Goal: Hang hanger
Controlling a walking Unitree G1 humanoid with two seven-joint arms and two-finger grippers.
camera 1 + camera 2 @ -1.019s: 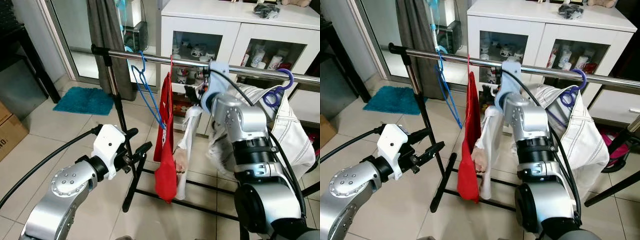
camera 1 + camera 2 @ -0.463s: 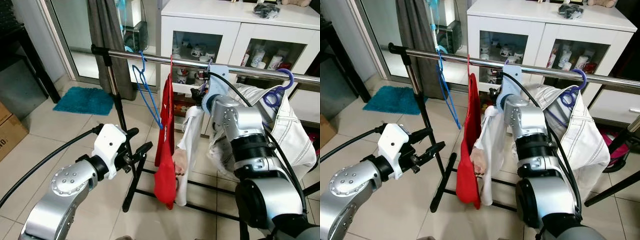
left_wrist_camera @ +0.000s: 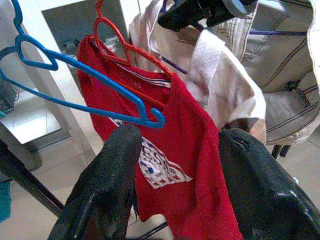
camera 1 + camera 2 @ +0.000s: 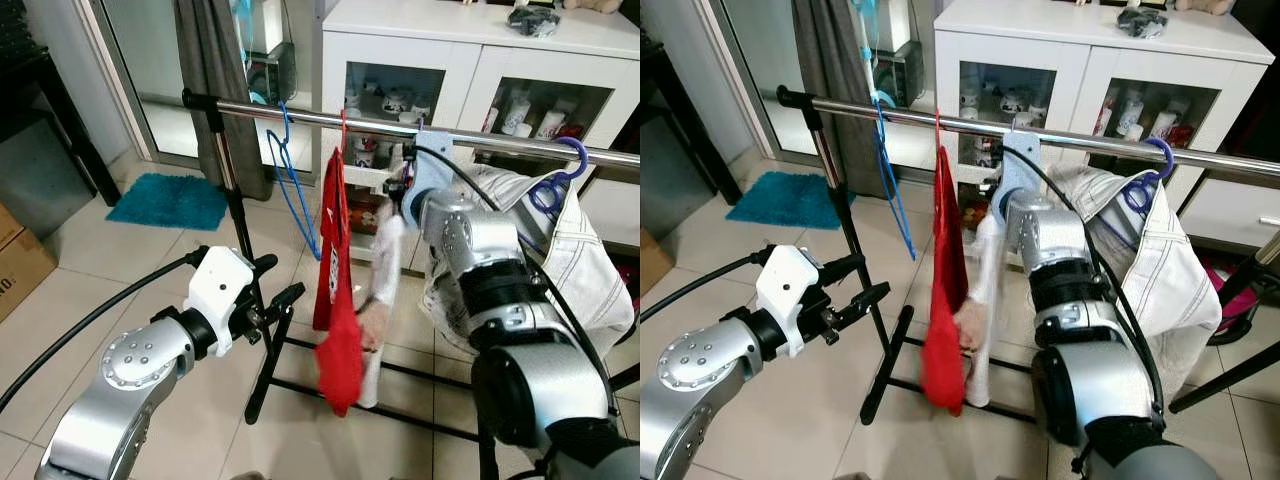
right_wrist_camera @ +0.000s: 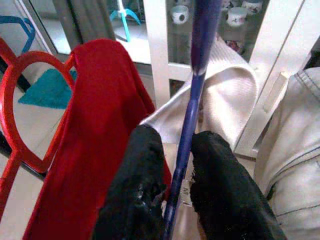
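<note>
The right gripper (image 5: 175, 187) has lifted the dark blue plastic hanger (image 5: 192, 100) with its white garment (image 4: 385, 265) toward the shiny metal rail (image 4: 300, 117), fingers pinching its neck, hook seemingly already over, while the left gripper (image 3: 175, 165) waits spread wide.

Right gripper (image 5: 172, 187) fingertips hidden in eye views behind its own wrist and white garment (image 4: 385, 262). Purple hanger (image 5: 192, 100) hook cut off by wrist frame edge. Rail (image 4: 300, 115) right end runs out of frame. Cabinet (image 4: 400, 60) holds white cups.
</note>
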